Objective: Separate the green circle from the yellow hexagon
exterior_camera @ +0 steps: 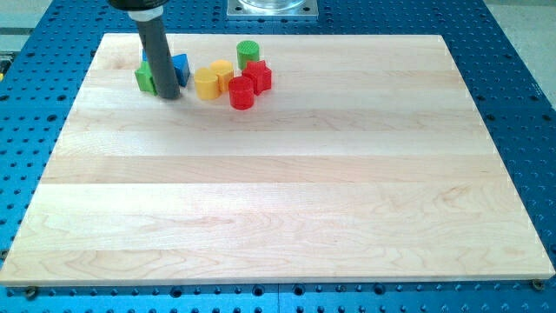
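The green circle (248, 52) stands near the view's top, just above and right of the yellow hexagon (221, 72); they are close or touching. A yellow round block (207, 84) sits left of the hexagon. A red star-like block (258, 76) and a red cylinder (241, 93) lie right of the hexagon. My tip (168, 96) rests on the board left of the cluster, partly hiding a green block (144, 80) and a blue block (180, 67).
The wooden board (287, 191) lies on a blue perforated table (521, 52). A grey metal base (272, 8) stands at the view's top edge.
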